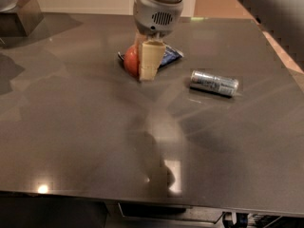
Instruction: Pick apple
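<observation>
The apple is small, round and red. It sits in my gripper, which comes down from the top of the camera view. One broad cream finger covers the apple's right side, and the other finger is hidden behind the apple. The gripper is shut on the apple and holds it well above the dark tabletop, in front of a blue packet.
A silver can lies on its side to the right of the gripper. A blue packet lies flat just behind the apple. A dark block with a pale bowl stands at the far left corner. The table's front edge runs along the bottom.
</observation>
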